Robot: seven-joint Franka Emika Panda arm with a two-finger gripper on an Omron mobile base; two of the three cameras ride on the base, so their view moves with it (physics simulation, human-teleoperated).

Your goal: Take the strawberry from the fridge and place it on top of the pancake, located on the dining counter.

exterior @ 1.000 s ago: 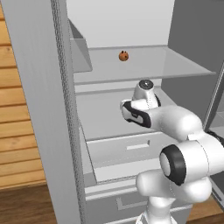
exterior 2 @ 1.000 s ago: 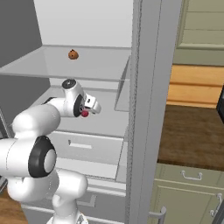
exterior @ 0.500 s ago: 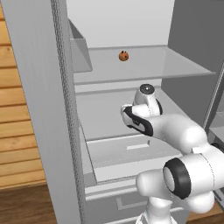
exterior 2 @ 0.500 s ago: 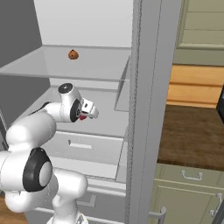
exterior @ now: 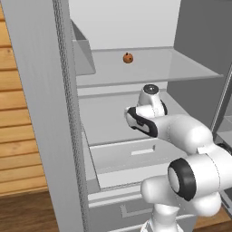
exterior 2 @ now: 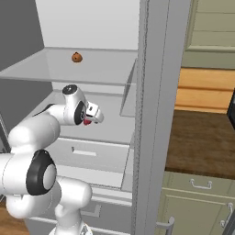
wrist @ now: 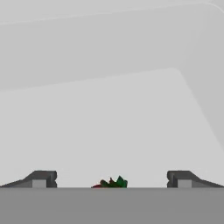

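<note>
A simulated kitchen with wood-plank walls and green cabinet doors surrounds the open fridge (exterior: pixel 45 113), a tall light grey unit with white shelves and pull-out drawers low down. On the upper shelf (exterior: pixel 181 68), far back and well apart from the arm, sits a small orange-brown ball (exterior: pixel 128 58), also seen in the right base view (exterior 2: pixel 76 57). The white arm reaches in over the lower shelf (exterior: pixel 104 127), beneath the upper one. Its gripper (wrist: pixel 111 179) points toward the fridge's back wall with the jaws spread wide and nothing between them clamped. The strawberry (wrist: pixel 111 183) lies on the lower shelf midway between the two fingertips (wrist: pixel 41 178), its green leafy top and a sliver of red showing at the bottom of the hand view. In the right base view a red spot (exterior 2: pixel 86 122) shows just under the hand.
</note>
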